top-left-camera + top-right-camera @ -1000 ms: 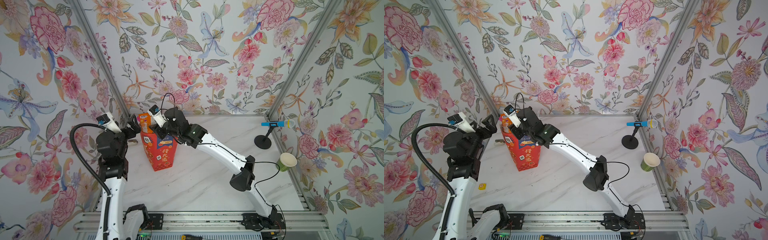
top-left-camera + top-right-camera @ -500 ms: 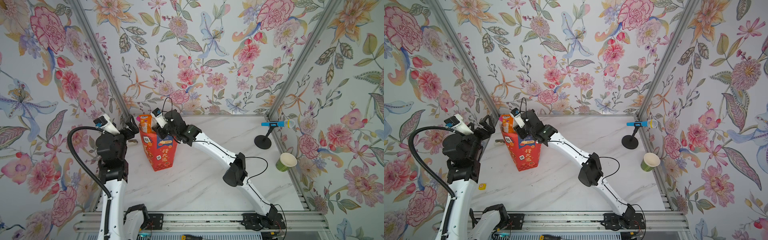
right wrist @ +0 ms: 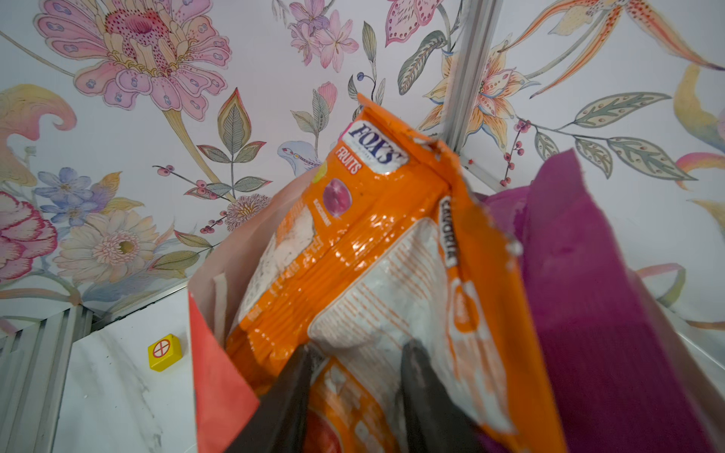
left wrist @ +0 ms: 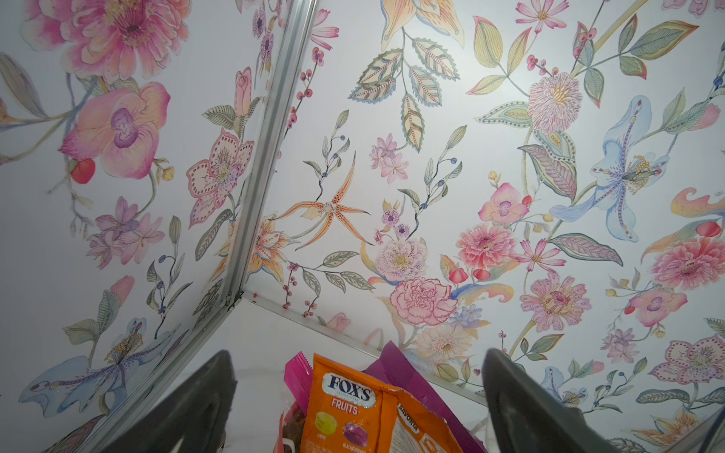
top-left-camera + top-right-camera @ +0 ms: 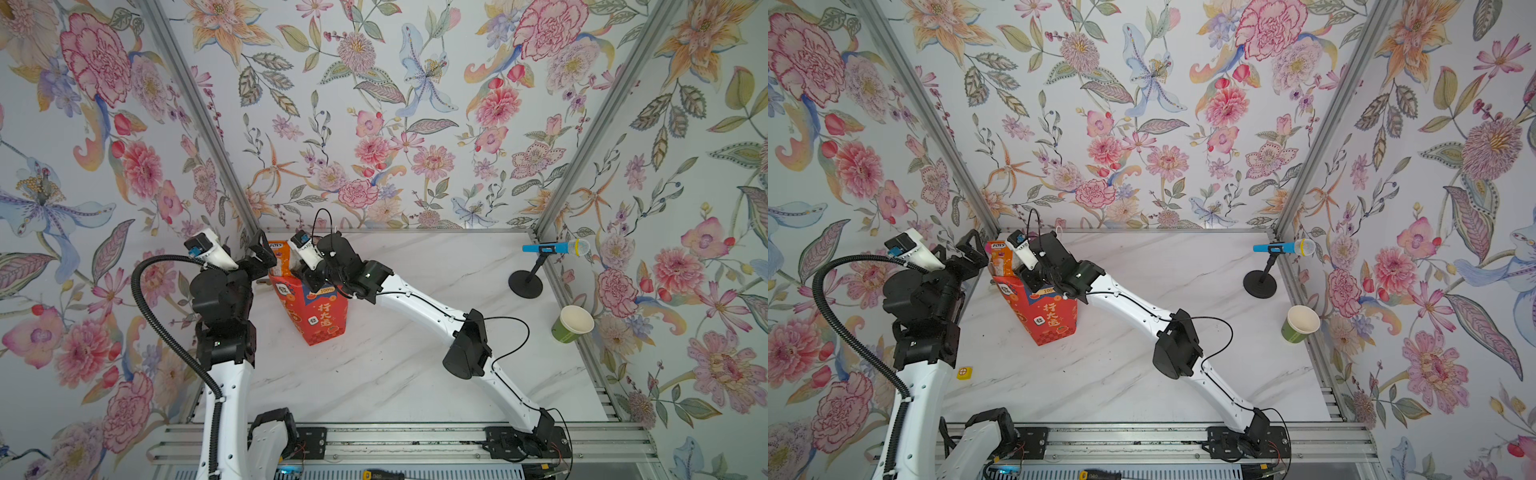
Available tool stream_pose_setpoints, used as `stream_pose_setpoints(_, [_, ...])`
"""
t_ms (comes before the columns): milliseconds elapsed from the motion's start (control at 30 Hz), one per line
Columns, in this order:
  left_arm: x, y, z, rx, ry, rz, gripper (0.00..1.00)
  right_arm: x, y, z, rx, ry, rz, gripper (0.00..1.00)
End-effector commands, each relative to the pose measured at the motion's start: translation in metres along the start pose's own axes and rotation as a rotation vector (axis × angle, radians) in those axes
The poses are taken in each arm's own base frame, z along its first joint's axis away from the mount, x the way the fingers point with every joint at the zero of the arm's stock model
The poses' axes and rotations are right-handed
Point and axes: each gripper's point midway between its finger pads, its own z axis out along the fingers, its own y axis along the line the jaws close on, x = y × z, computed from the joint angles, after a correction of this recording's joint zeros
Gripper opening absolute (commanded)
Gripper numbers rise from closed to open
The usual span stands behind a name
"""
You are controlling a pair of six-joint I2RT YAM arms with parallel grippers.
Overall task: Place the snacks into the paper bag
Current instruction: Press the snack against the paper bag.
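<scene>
left gripper (image 4: 357, 353) spread wide beside paper bag (image 5: 316, 311) | right gripper (image 3: 361, 347) pinches orange packet (image 3: 372, 235) sticking from bag mouth | bag near table (image 5: 415, 374) left edge, marble reaches green cup (image 5: 572, 324)

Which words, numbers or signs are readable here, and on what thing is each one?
"FOX'S": orange packet.
"FRUITS": same packet.
"SAVORIA": same packet.
"100%": red bag.
"行大运": red bag.
Crossed-circle sign: yellow block.
Packet's small print: too blurred to read.

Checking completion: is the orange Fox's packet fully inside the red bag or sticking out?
Sticking out: the orange Fox's packet rises above the red bag in both top views.
</scene>
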Motion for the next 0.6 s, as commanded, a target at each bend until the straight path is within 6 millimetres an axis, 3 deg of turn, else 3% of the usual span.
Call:
stream_pose_setpoints(0, [-0.003, 0.007, -0.005, -0.023, -0.034, -0.001, 0.99, 0.031, 0.006, -0.010, -0.022, 0.151, 0.022, 0.49])
stream_pose_setpoints(200, [-0.002, 0.015, -0.011, -0.058, -0.065, 0.005, 0.99, -0.053, 0.006, -0.057, -0.013, -0.047, -0.028, 0.69])
stream_pose_setpoints(367, [0.001, 0.024, -0.017, -0.091, -0.105, 0.005, 0.99, -0.099, 0.005, -0.094, 0.000, -0.158, -0.048, 1.00])
stream_pose_setpoints(567, [0.007, 0.033, -0.021, -0.114, -0.141, 0.010, 0.99, -0.132, -0.012, -0.136, 0.092, -0.242, -0.088, 0.99])
